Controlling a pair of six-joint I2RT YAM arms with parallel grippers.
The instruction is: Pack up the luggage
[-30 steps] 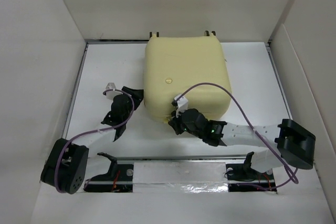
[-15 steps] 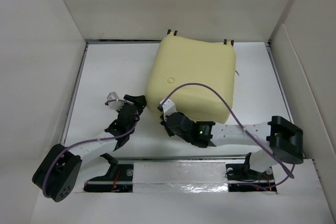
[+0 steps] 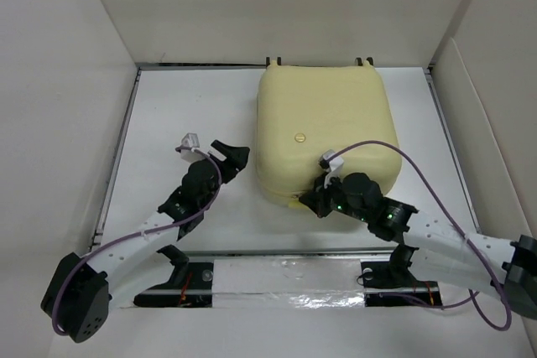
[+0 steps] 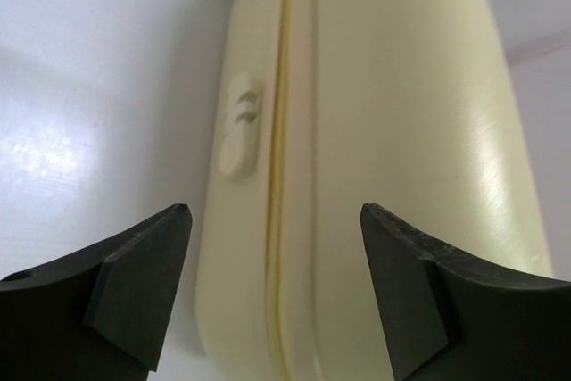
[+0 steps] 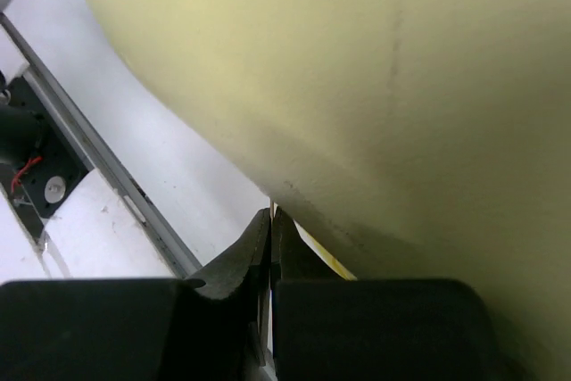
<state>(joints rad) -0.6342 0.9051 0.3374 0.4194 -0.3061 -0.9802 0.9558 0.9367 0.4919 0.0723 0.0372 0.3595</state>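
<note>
White table, boxed in by plain white walls left, back and right. Luggage is closed and lies flat, slightly right-of-centre, wheels toward the back wall. Left gripper: fingers spread wide, just beside its left side, not touching. Right gripper: fingers pressed together at its near-edge seam.

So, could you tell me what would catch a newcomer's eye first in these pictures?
The pale yellow suitcase, closed and lying flat slightly right of centre on the white table, dominates the scene. The right gripper is shut at its near edge, while the left gripper stands open, aimed at its left side.
</note>
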